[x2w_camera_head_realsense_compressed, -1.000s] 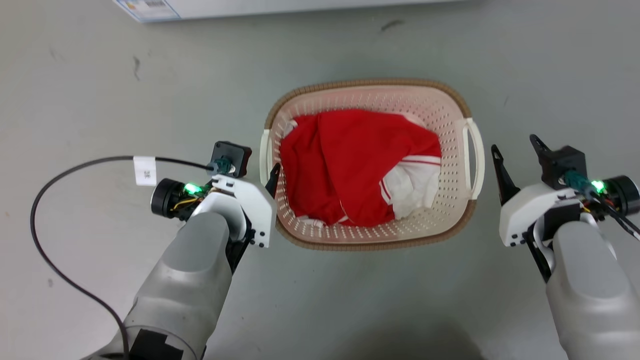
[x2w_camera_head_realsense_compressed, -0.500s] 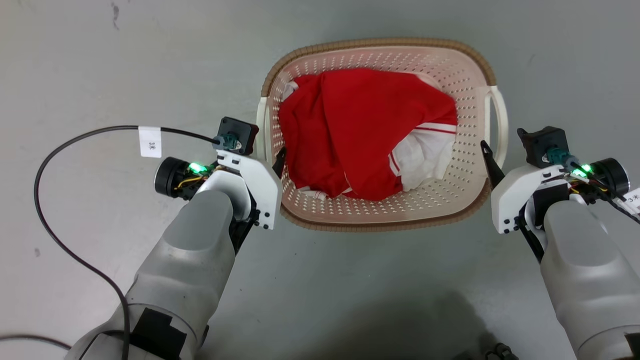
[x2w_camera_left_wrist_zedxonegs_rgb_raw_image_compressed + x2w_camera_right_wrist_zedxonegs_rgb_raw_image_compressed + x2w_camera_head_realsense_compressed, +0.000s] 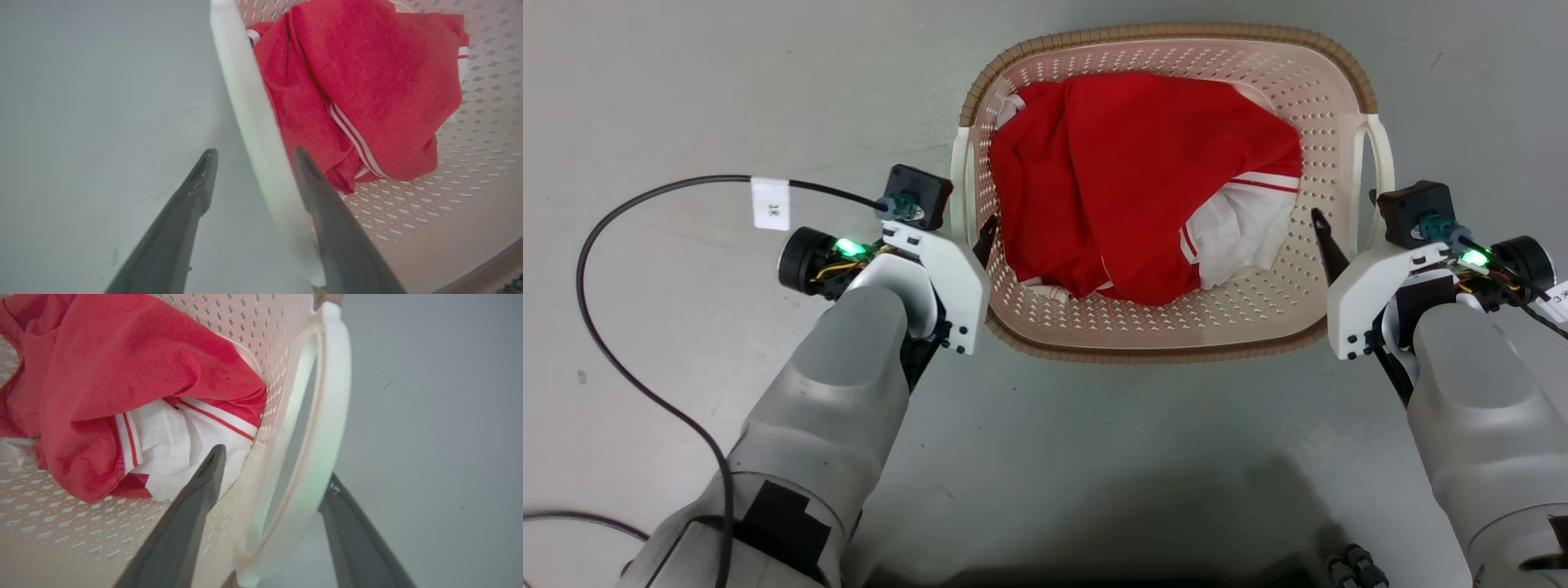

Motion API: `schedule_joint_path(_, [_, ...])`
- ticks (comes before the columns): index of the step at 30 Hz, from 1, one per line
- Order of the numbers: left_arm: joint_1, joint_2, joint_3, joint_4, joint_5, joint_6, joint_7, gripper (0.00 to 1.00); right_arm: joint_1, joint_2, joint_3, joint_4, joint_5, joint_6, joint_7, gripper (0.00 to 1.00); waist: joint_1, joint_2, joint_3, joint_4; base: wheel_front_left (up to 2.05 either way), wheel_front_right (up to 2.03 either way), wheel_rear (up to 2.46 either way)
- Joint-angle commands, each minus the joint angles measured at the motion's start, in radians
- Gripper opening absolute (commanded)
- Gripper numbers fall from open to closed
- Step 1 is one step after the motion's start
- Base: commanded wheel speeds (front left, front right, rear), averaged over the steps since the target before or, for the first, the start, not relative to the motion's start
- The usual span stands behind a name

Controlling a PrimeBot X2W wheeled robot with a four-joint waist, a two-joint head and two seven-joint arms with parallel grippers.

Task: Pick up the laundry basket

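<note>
Our left gripper (image 3: 254,152) sits at 9 o'clock of the cream perforated plastic laundry basket (image 3: 1152,355) with the brown woven-look rim, jaws apart around its white side handle (image 3: 249,102) (not clamped). Crumpled red-and-white cloth (image 3: 1127,163) inside. At 3 o'clock, our right gripper (image 3: 276,465) likewise straddles the other handle (image 3: 327,416), jaws apart.

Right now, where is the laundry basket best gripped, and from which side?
Take the laundry basket by its two white side handles, one per arm, each from its outer side. The left handle and right handle are thin bars with a gap behind, so they can be straddled; the left end effector and right end effector sit open astride them.
</note>
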Motion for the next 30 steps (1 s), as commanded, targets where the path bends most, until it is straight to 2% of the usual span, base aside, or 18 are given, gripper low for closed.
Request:
schedule_joint_path(1, [-0.013,0.003,-0.005,0.004,-0.007,-0.001,-0.006,0.06,-0.016,-0.002,-0.003,0.003,-0.006,-0.001,-0.002,0.09,-0.0001,0.0001,0.004,0.001,0.0,0.0,0.0])
schedule_joint_path(2, [-0.014,0.002,-0.011,0.006,-0.011,-0.001,0.002,0.0,-0.018,-0.002,-0.005,0.01,-0.008,-0.001,-0.002,0.0,-0.0001,0.0001,0.006,0.002,0.0,0.0,0.0])
schedule_joint_path(14, [0.001,0.002,-0.066,0.016,-0.062,-0.002,0.005,0.0,-0.008,-0.004,-0.015,0.061,-0.027,-0.001,-0.002,0.0,-0.0001,0.0001,-0.044,0.011,0.0,0.0,0.0])
schedule_joint_path(24, [0.068,-0.002,-0.116,0.015,-0.131,-0.002,0.055,0.0,0.04,0.024,0.013,0.101,-0.028,-0.001,0.041,0.0,-0.0001,0.0001,-0.205,0.021,0.0,0.0,0.0])
schedule_joint_path(30, [0.127,0.014,-0.152,-0.003,-0.189,-0.003,0.103,0.0,0.087,0.045,0.05,0.107,0.001,-0.001,0.083,0.0,-0.0001,0.0001,-0.322,0.02,0.0,0.0,0.0])
